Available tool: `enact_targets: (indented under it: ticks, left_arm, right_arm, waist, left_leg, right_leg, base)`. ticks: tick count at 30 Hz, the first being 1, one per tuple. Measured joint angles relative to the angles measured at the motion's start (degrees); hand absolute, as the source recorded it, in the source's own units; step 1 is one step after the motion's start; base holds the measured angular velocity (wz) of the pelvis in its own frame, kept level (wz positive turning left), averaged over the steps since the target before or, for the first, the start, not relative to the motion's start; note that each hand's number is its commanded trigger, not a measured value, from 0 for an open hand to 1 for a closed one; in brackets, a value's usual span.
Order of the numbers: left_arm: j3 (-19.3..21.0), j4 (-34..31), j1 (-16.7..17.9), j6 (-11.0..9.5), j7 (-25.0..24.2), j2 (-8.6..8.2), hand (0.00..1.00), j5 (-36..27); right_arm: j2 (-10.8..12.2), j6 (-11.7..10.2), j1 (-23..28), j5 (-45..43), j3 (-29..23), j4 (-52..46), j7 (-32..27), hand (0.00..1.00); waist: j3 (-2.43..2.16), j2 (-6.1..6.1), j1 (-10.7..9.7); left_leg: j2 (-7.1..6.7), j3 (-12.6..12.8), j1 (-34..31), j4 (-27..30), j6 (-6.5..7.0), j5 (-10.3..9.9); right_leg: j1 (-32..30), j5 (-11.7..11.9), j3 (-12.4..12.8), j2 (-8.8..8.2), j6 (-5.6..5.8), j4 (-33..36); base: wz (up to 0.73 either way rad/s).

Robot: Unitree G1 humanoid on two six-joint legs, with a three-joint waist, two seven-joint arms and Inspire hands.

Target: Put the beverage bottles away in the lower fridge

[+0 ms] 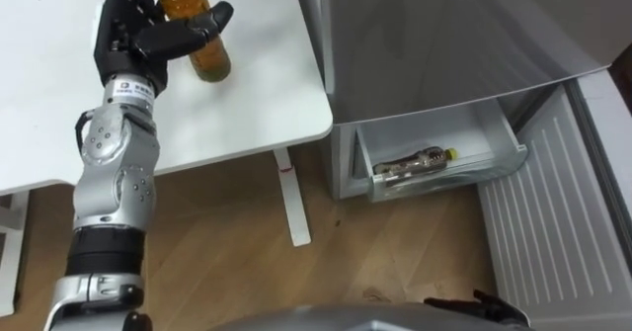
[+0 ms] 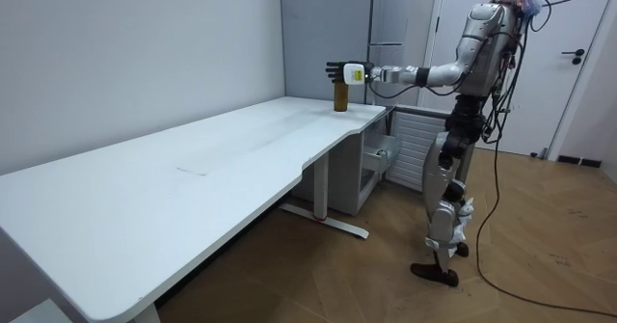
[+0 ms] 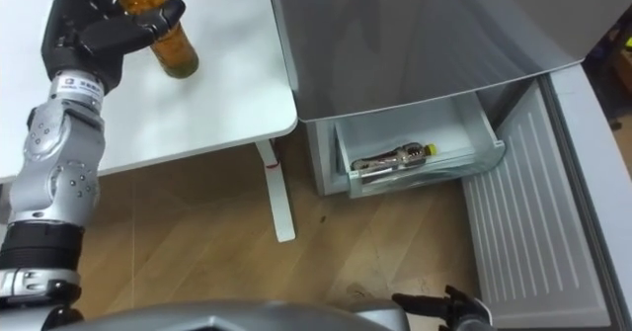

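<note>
Fingers [image 1: 123, 15] of the left hand [image 1: 133, 49] sit behind the amber drink bottle [image 1: 209, 59], and the thumb curls across its front. The hand is open around the bottle as it stands upright on the white counter [image 1: 247, 114], near the corner. Beside the counter, the lower fridge drawer [image 1: 499, 163] is pulled out, with another bottle [image 1: 420, 163] lying inside. The right hand [image 1: 474, 304] shows low at the bottom edge.

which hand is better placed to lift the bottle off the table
Left. The left hand is at the bottle on the white table, thumb curled across its front. The right hand is low at the robot's side, far from it.
</note>
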Motion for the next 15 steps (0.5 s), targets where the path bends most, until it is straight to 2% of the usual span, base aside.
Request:
enact_targets:
  ticks: [4, 10, 15]
  left_arm:
    - [0.55, 1.18, -1.18, 0.50, 0.02, 0.49, 0.00, 0.05]
    - [0.57, 4.70, -4.75, 1.10, 0.22, 2.40, 0.00, 0.04]
    - [0.66, 6.75, -5.76, 1.12, 0.19, 2.58, 0.00, 0.57]
  right_arm:
    - [-0.62, 1.22, -0.02, -0.06, -0.09, -0.13, 1.05, 0.00]
    - [-0.73, 1.22, 0.07, -0.06, 0.19, -0.07, 0.79, 0.00]
    - [-0.90, 1.14, 0.10, -0.09, 0.23, -0.05, 0.67, 0.00]
  waist:
    - [-0.02, 0.00, -0.03]
    - [-0.03, 0.04, 0.00]
    - [-0.17, 0.47, 0.03]
  left_leg:
    - [0.01, 0.15, 0.02, -0.01, 0.00, 0.00]
    - [0.02, 0.37, 0.01, 0.04, 0.00, 0.00]
    - [0.02, 0.60, 0.03, 0.10, 0.00, 0.00]
  right_leg:
    - [-0.08, 0.00, 0.03, 0.00, 0.00, 0.01]
    - [-0.12, 0.00, 0.22, 0.00, 0.00, -0.03]
    - [0.03, 0.01, 0.64, 0.01, -0.01, -0.02]
  base:
    - [0.00]
    - [-0.01]
    - [-0.04]
